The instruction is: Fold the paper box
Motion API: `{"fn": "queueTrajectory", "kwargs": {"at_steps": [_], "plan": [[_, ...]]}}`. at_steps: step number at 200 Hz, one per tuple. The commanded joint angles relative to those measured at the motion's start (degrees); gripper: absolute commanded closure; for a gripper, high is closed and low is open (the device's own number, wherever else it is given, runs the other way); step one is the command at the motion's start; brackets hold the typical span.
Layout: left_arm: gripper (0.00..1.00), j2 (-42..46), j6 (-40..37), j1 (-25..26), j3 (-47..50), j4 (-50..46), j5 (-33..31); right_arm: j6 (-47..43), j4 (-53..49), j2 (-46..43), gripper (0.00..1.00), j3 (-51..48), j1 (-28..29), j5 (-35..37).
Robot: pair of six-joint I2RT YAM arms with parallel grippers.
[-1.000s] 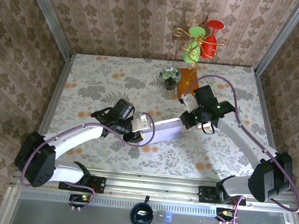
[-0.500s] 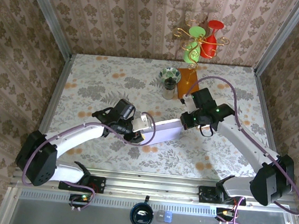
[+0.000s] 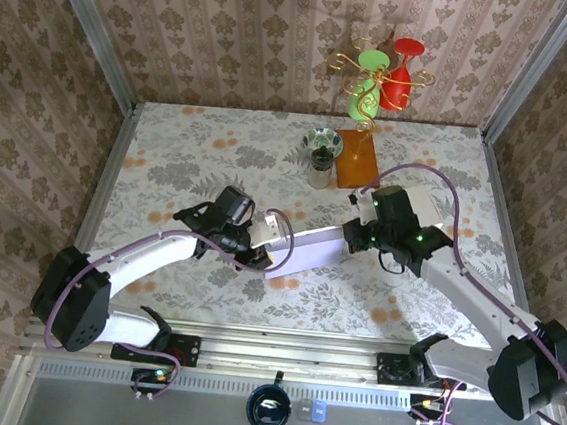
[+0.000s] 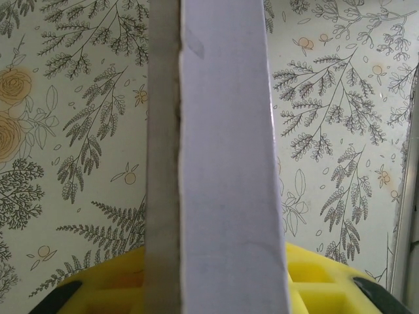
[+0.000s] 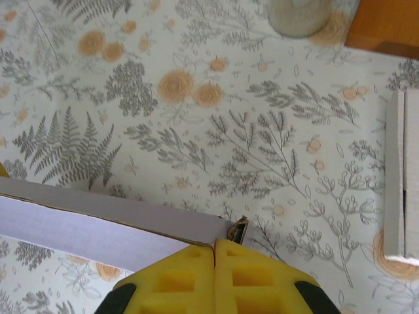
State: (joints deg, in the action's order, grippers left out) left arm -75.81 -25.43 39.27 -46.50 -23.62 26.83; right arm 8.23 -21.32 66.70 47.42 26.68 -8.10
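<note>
1. When viewed from above, found the box (image 3: 310, 247) as a long pale block, lying slantwise across the middle of the tabletop (image 3: 189, 153) and spanning the gap between the two arms.
2. Noted the left jaws clamped on the box's left end, set narrow, with cardboard filling the gap.
3. From the left wrist, saw a white panel of the box and its raw grey edge standing upright between the yellow pads (image 4: 314, 281), running straight away from the camera, with floral tabletop on either side.
4. Noted the right jaws pressed fully together at the box's right end.
5. From the right wrist, saw the yellow fingers (image 5: 177, 281) meeting with no gap, and the box's end corner touching their tips. Could not tell a pinch from mere contact.
6. Spotted a jar (image 3: 320, 154) beyond the box, toward the far edge of the tabletop, with an orange board (image 3: 355, 159) just beside it on the right. Judged both apart from the box.
7. Picked out a white slab (image 5: 400, 183) of cardboard lying flat on the tabletop to the right of the right jaws, apart from the box.
8. Saw red and green goblets (image 3: 406, 69) on gilt wire against the back wall, above the board.
</note>
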Motion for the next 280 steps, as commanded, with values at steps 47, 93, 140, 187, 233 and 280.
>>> {"fn": "queueTrajectory", "kwargs": {"at_steps": [47, 93, 140, 187, 233, 280], "plan": [[0.70, 0.20, 2.51, -1.00, -1.19, 0.76, -0.37, 2.98, 5.09, -4.92, 1.00, -9.50, 2.05, 5.17], [0.57, 2.39, 4.14, -0.95, -0.73, 1.73, -1.97, 3.02, 3.47, -4.17, 1.00, -8.08, 3.80, 10.11], [0.41, 8.84, 10.76, -0.86, 3.35, 5.76, -4.51, 5.10, 3.11, -3.95, 1.00, -6.99, 6.55, 14.47], [0.36, 14.46, 14.89, -1.36, 6.50, 6.67, -5.61, 7.43, 3.53, -2.51, 1.00, -6.20, 9.56, 18.30], [0.38, 20.01, 21.53, -3.93, 6.79, 4.24, -5.58, 8.22, 3.75, -0.84, 1.00, -5.43, 10.59, 20.06], [0.53, 20.97, 36.53, -5.96, 0.54, -5.86, -5.67, 9.16, 2.46, 0.69, 1.00, -2.76, 10.68, 20.25]]}}
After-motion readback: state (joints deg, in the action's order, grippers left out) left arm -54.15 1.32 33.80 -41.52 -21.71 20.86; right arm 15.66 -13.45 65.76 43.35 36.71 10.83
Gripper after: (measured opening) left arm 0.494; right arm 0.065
